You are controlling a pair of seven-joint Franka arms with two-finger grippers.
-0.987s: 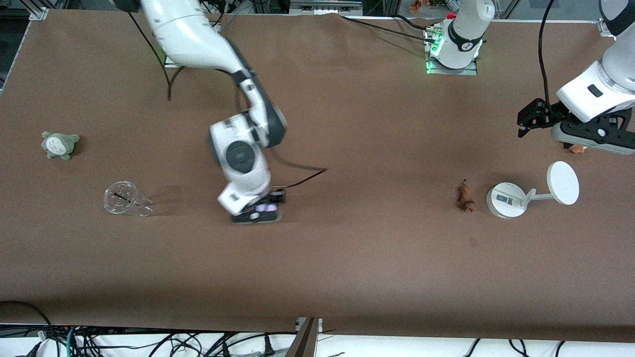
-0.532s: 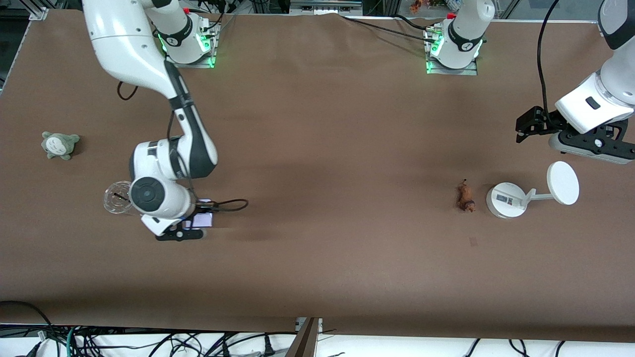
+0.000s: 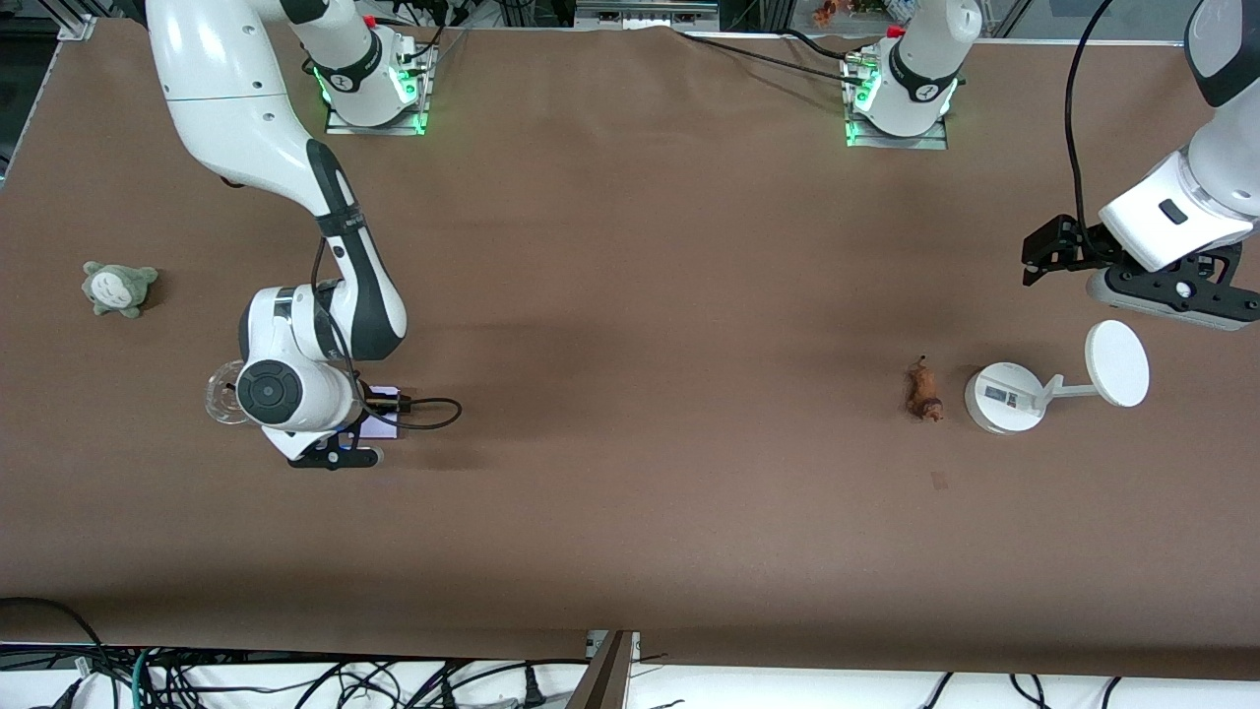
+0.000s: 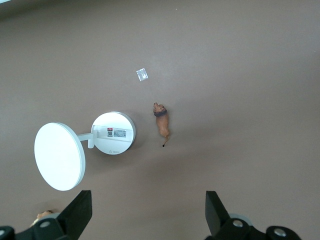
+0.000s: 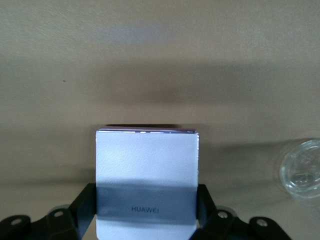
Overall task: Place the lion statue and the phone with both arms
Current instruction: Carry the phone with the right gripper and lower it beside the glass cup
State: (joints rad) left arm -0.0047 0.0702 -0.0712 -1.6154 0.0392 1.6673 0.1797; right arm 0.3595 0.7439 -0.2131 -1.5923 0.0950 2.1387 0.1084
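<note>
The phone [image 3: 386, 420], a white-lavender slab with dark purple edges, is held between the fingers of my right gripper [image 3: 366, 435] low over the table beside a clear cup. In the right wrist view the phone [image 5: 146, 170] fills the space between the jaws of the right gripper [image 5: 146, 207]. The lion statue [image 3: 923, 391], small and orange-brown, lies on the table next to a white stand; it also shows in the left wrist view [image 4: 162, 121]. My left gripper [image 3: 1045, 252] is open and empty, up over the table at the left arm's end [image 4: 148, 215].
A clear cup [image 3: 222, 394] lies beside the right gripper, also in the right wrist view [image 5: 302, 172]. A white round-based stand with a disc [image 3: 1004, 397] sits by the lion. A grey-green plush toy [image 3: 118, 287] sits at the right arm's end. A small tan-orange figure [image 4: 42, 216] lies under the left gripper.
My right arm has carried the phone from the table's middle toward the right arm's end, to beside the clear cup. The left arm has barely shifted.
</note>
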